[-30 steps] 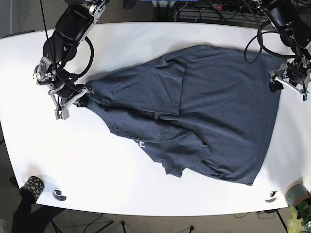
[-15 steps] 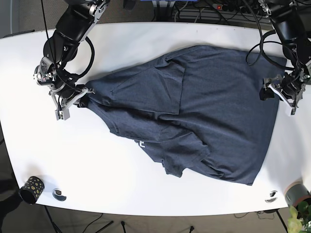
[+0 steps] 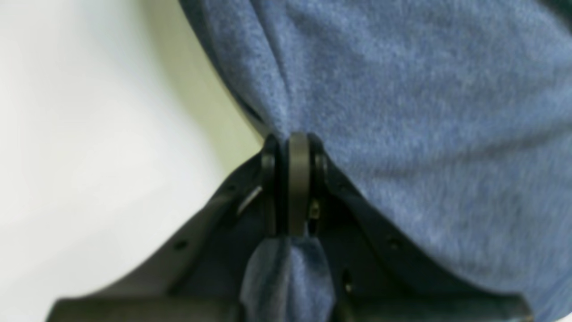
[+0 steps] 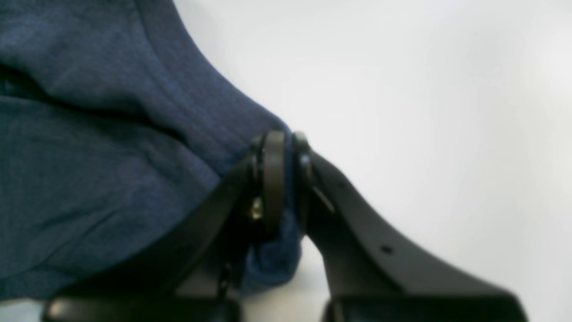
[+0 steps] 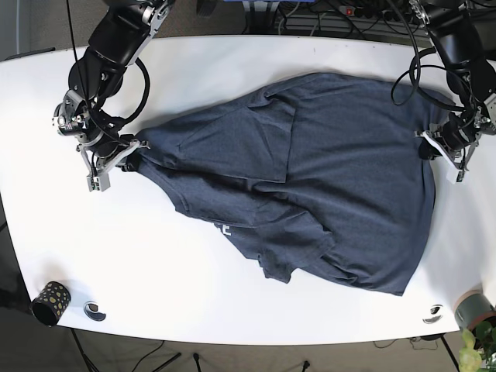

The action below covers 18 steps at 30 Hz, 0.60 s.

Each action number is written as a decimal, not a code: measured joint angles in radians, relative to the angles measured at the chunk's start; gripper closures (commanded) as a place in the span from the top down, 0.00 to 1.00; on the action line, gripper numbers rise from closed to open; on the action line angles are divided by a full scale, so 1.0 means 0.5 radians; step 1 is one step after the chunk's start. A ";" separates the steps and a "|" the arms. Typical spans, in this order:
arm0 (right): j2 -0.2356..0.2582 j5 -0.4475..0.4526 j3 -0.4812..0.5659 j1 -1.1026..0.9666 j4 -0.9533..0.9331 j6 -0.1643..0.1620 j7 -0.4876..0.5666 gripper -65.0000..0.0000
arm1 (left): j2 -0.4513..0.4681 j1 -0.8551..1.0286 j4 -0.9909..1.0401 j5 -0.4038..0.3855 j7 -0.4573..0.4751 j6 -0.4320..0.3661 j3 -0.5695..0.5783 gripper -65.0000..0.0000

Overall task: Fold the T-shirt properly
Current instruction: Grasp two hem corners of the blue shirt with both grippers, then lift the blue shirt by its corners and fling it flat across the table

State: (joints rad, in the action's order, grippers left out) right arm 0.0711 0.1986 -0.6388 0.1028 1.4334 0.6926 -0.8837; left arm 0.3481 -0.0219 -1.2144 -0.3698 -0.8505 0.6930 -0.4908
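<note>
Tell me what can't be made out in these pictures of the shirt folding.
- Print on the shirt: base view, mostly tucked under a fold.
- Shirt outline: both wrist views, cut off by the edges and blurred.
- Small items at the table corners: base view, too small to identify.
- Cloth pinched in the left gripper and right gripper: only a thin strip shows between the jaws.

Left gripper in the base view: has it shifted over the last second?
Yes. The left gripper has slid inward from the table's right edge, toward the middle, and closed on the T-shirt's edge.
</note>
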 measured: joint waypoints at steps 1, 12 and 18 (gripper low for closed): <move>-0.003 0.010 0.002 -0.021 0.039 -0.001 -0.006 0.00 | -0.018 0.050 -0.063 0.011 -0.018 0.005 -0.014 0.00; -0.009 0.024 0.004 -0.140 0.486 0.011 -0.298 0.00 | -0.054 0.348 -0.939 0.050 -0.085 0.015 -0.192 0.01; -0.035 -0.001 0.005 -0.005 0.505 0.009 -0.332 0.00 | -0.056 0.257 -1.124 0.076 -0.108 -0.085 -0.082 0.01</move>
State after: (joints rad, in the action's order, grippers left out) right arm 0.0536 0.1982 -0.6361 0.1001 1.6859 0.6971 -1.0496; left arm 0.3202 0.1066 -1.7763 -0.3321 -0.9043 0.6506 -0.5320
